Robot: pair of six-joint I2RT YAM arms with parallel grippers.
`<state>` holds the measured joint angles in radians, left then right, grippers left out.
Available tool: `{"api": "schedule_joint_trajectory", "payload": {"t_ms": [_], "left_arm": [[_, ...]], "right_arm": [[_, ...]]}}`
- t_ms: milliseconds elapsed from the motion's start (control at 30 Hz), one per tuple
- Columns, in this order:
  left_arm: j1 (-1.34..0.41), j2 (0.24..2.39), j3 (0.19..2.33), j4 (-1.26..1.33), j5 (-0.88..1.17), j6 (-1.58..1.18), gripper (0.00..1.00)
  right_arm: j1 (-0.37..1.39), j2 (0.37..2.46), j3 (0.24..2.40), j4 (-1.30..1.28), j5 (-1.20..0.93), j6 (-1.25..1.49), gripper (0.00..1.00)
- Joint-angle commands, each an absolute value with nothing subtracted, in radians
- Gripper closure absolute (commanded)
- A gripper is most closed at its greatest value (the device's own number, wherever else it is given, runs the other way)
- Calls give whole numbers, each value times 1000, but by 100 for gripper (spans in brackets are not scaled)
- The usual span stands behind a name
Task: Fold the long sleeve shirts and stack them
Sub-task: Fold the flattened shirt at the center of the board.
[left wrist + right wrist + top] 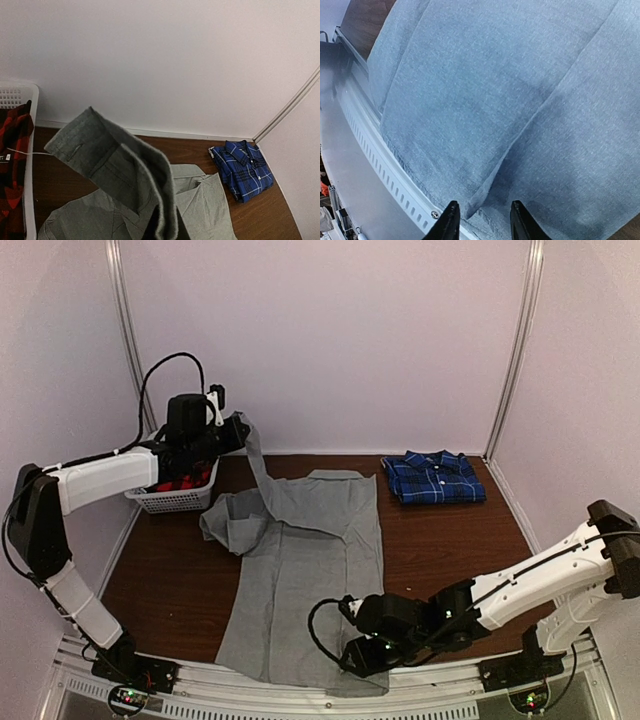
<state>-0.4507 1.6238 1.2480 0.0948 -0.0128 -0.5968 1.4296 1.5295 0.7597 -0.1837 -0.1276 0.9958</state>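
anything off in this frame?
Yes. The grey shirt lies skewed: its hem overhangs the near edge of the table onto the metal rail, and its far end is bunched where the left gripper holds a sleeve up. The blue plaid shirt sits neatly folded.

Two long sleeve shirts, one grey shirt (300, 570) and one blue plaid shirt (434, 478), one white basket (178, 504) with one red-and-black garment (12, 145), one brown table (450, 540), and two arms, bearing one left gripper (240, 430) and one right gripper (482, 215).

overhead view, wrist views sharing grey shirt (300, 580)
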Motion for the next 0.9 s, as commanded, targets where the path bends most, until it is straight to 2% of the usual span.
{"api": "schedule_joint_trajectory", "payload": {"t_ms": [0, 67, 133, 433, 700, 867], "left_arm": [[-449, 1578, 1192, 246, 132, -605, 100], [-450, 1573, 1173, 272, 170, -606, 100], [-452, 1565, 1157, 288, 199, -606, 100], [-495, 1472, 1095, 352, 334, -541, 100], [-569, 1421, 1045, 330, 449, -483, 100], [-647, 1424, 1015, 334, 465, -471, 100]], "right_arm": [[1383, 1478, 802, -198, -97, 943, 60], [1353, 1450, 810, -214, -82, 919, 56], [1304, 1419, 818, -231, -61, 890, 56], [947, 1332, 856, -209, -40, 762, 63], [749, 1390, 872, -75, -89, 738, 64], [701, 1480, 887, -3, -160, 742, 67]]}}
